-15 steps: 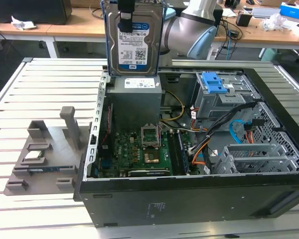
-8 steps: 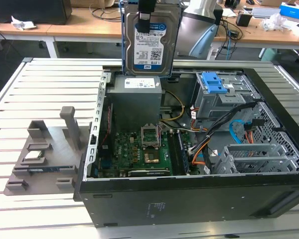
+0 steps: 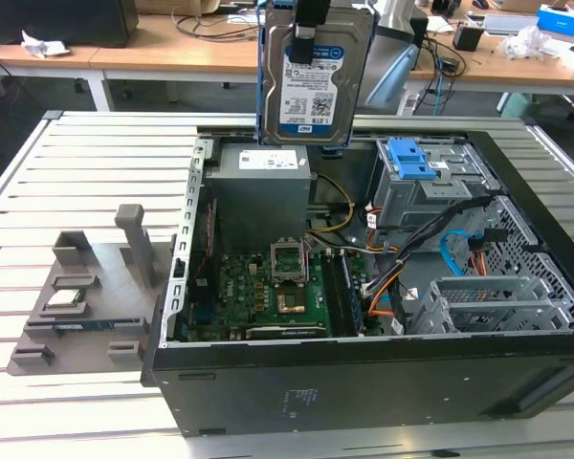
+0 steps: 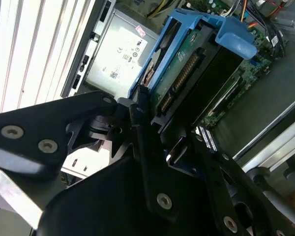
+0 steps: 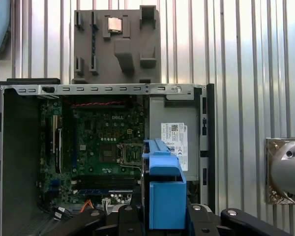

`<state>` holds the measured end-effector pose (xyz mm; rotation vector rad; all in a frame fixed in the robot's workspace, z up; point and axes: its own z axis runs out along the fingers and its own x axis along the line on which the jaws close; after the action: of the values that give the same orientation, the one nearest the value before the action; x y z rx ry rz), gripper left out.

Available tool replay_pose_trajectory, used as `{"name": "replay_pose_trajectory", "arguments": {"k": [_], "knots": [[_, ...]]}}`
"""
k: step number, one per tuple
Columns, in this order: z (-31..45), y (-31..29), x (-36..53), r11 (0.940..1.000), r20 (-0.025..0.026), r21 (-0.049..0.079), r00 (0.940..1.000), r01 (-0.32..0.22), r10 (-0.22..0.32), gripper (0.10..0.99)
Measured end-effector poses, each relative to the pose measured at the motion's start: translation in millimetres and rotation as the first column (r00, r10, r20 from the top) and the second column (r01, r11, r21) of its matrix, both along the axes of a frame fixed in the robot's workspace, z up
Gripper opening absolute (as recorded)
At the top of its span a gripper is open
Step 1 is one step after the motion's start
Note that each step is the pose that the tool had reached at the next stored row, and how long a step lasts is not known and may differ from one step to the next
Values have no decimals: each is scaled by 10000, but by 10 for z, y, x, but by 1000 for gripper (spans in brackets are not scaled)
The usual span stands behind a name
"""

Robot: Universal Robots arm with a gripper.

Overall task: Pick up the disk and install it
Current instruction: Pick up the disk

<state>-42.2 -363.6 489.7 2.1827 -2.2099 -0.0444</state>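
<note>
The disk hangs in the air over the open computer case, above the grey power supply, and it touches nothing below it. The gripper holds it from above, closed on the upper end of the disk. In the second wrist view one black finger presses against the side with the green circuit board.

I think the grip is the weak point. The disk is held only at one end, so a quick move can make it swing or slide between the fingers. If it goes down as it stands, the low edge can hit the power supply or the case wall. The loose cables beside the drive cage, to the exterior view's right, can also catch the blue carrier frame.

The long axis of the disk stands upright. The label side faces the exterior camera, and the blue end of the carrier points down into the case
</note>
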Motion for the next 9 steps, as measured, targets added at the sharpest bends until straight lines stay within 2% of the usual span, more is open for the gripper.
{"name": "replay_pose_trajectory", "arguments": {"k": [2,4,9], "knots": [[0,0,62,10000,0,0,10000,0,0,361],[0,0,183,10000,0,0,10000,0,0,361],[0,0,348,10000,0,0,10000,0,0,361]]}}
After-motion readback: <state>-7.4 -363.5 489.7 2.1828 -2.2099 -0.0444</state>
